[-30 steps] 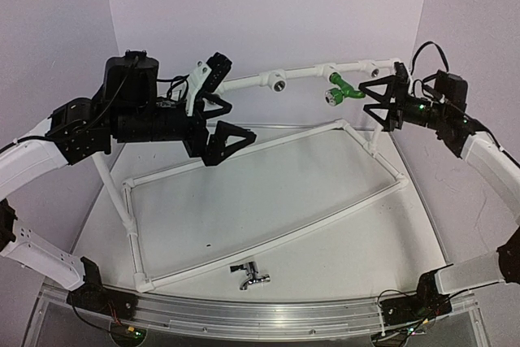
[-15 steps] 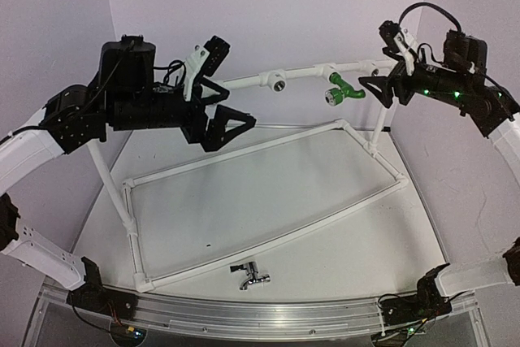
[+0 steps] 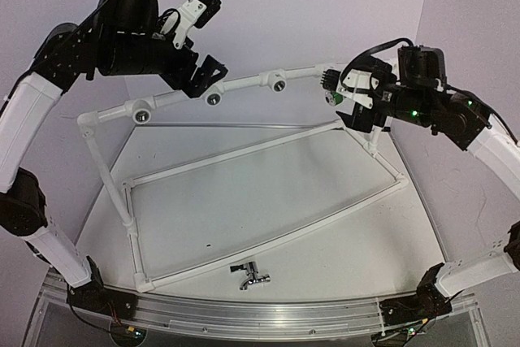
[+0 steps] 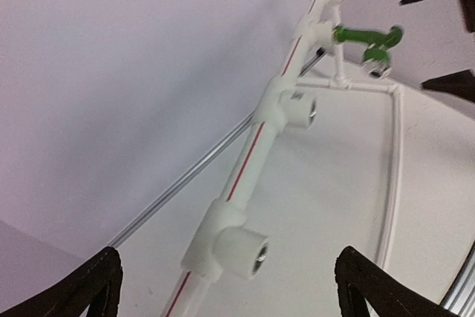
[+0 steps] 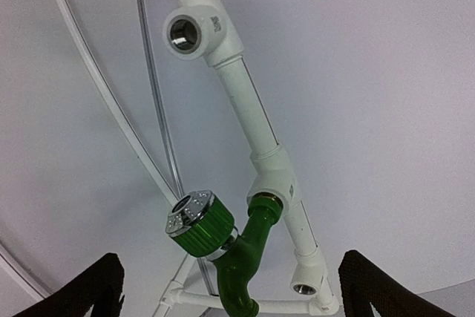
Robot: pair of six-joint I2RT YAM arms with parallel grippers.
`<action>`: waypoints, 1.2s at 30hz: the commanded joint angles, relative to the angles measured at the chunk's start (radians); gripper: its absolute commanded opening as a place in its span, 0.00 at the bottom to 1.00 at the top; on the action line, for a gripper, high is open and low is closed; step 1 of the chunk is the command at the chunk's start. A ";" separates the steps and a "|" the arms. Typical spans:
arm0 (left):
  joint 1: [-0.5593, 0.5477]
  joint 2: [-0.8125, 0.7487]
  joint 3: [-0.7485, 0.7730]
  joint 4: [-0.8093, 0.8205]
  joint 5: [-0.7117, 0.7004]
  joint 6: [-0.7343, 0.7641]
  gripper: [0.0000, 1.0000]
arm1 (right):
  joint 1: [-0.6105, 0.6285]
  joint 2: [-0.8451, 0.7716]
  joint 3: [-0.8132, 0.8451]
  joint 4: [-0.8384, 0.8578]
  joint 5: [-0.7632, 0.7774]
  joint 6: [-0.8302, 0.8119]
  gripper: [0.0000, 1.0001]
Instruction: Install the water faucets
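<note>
The green faucet (image 5: 230,250) is screwed into a white socket of the top rail (image 5: 249,113), its ribbed knob (image 5: 199,220) facing my right wrist camera. My right gripper (image 5: 234,291) is open, with the faucet in the gap between its fingers and untouched. From above, this gripper (image 3: 345,101) covers most of the green faucet (image 3: 329,97). The chrome faucet (image 3: 250,275) lies on the table near the front edge. My left gripper (image 3: 205,79) is open and empty, raised just in front of the rail, with an empty socket (image 4: 241,254) between its fingers (image 4: 96,287).
The white pipe frame (image 3: 244,152) stands on the table, its rail carrying empty sockets (image 3: 143,115) (image 3: 214,99) (image 3: 278,83). Purple walls close in at the back and sides. An aluminium bar (image 3: 244,318) runs along the front edge.
My left arm has risen and swung back, uncovering the rail's left end. My right gripper has moved left and turned onto the green faucet. Both grippers stayed open.
</note>
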 commanded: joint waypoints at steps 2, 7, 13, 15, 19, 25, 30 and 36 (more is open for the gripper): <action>0.125 0.018 0.028 -0.253 0.006 0.017 1.00 | 0.026 0.015 -0.014 0.079 0.187 -0.122 0.98; 0.194 0.019 0.003 -0.269 0.108 -0.001 0.99 | 0.046 0.030 -0.035 0.112 0.239 -0.199 0.98; 0.202 0.034 -0.113 -0.249 0.094 -0.006 0.95 | 0.055 0.072 -0.049 0.177 0.318 -0.251 0.98; 0.202 0.028 -0.128 -0.232 0.104 -0.013 0.93 | 0.054 0.084 -0.055 0.198 0.341 -0.265 0.96; 0.202 0.011 -0.138 -0.203 0.121 -0.020 0.92 | 0.054 0.098 -0.090 0.260 0.363 -0.301 0.89; 0.202 0.000 -0.160 -0.180 0.132 -0.032 0.91 | 0.055 0.110 -0.190 0.452 0.414 -0.373 0.82; 0.202 -0.010 -0.178 -0.165 0.129 -0.043 0.90 | 0.056 0.118 -0.213 0.540 0.417 -0.302 0.64; 0.202 -0.024 -0.190 -0.153 0.127 -0.050 0.90 | 0.055 0.111 -0.202 0.511 0.391 -0.071 0.54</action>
